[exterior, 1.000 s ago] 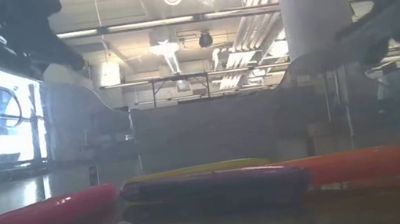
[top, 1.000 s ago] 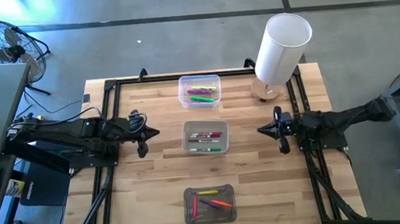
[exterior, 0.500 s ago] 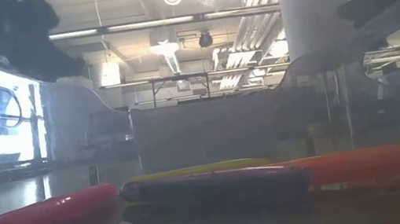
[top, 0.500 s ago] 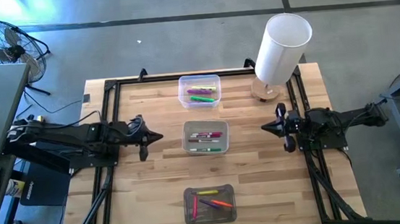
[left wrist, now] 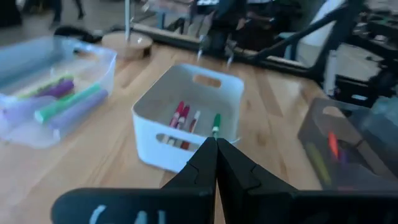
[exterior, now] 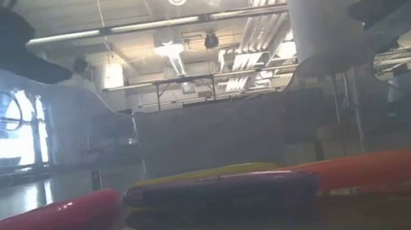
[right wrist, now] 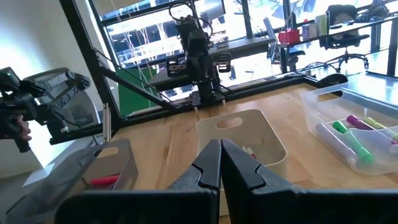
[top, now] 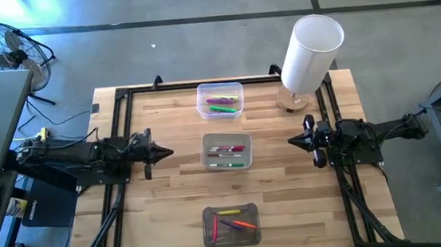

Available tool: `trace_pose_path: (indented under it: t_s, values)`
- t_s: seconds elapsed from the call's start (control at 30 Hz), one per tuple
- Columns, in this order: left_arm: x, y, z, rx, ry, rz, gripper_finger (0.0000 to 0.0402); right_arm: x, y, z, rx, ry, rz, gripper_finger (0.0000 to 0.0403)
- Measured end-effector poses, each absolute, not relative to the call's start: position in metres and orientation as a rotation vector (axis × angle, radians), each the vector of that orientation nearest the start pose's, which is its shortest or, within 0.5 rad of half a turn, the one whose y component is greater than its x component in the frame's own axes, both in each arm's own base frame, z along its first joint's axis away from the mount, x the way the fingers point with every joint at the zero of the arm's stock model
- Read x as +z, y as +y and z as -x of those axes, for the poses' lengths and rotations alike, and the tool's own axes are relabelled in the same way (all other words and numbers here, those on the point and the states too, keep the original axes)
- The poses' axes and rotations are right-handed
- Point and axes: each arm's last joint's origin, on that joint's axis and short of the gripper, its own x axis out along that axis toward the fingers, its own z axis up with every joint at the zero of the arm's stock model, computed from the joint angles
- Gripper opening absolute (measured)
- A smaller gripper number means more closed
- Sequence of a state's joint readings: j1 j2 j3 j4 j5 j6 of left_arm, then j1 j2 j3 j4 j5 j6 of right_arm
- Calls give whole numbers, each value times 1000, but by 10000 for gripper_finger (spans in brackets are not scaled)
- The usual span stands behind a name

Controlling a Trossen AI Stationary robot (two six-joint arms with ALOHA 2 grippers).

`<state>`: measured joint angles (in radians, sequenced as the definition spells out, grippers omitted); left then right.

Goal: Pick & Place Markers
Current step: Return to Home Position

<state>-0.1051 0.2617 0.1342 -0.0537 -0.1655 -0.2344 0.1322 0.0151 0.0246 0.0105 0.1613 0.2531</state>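
The markers lie in three bins down the table's middle. Purple and green markers (top: 222, 102) are in the clear far bin (top: 203, 111). Thin red and green markers (top: 226, 150) lie in the middle bin (top: 207, 163), which also shows in the left wrist view (left wrist: 149, 134). Yellow, orange, red and purple markers (top: 233, 223) are in the near bin (top: 209, 238). The low view shows the red marker (exterior: 34, 226), purple marker (exterior: 216, 188) and orange marker (exterior: 377, 169) close up. My left gripper (top: 171, 152), (left wrist: 216, 142) is shut, left of the middle bin. My right gripper (top: 289, 141), (right wrist: 220, 143) is shut, right of it.
A big white cylinder (top: 310, 52) stands on a round wooden base at the table's far right corner. A black frame (top: 121, 132) runs along the table's edges. Bare wood (top: 187, 194) lies between the bins and each arm. A fan (top: 2, 47) stands on the floor beyond the far left corner.
My left gripper has turned a little, staying about as far from the middle bin. My right gripper moved slightly toward the right edge and has then kept still. The markers and bins have stayed where they were.
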Motion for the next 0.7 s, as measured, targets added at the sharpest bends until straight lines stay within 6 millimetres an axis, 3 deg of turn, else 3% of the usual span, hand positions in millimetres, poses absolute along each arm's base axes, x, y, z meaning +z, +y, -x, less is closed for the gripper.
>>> trace_pose_path:
  t_s: [0.13, 0.33, 0.7]
  values:
    - [180, -8, -102, 0, 103, 166, 0, 172, 8, -97, -27, -24, -257, 0]
    - [176, -14, -93, -252, 10, 98, 0, 172, 8, -97, -27, -24, -256, 0]
    - [172, -10, -95, -94, 22, 8, 0, 172, 8, -97, -26, -26, -256, 0]
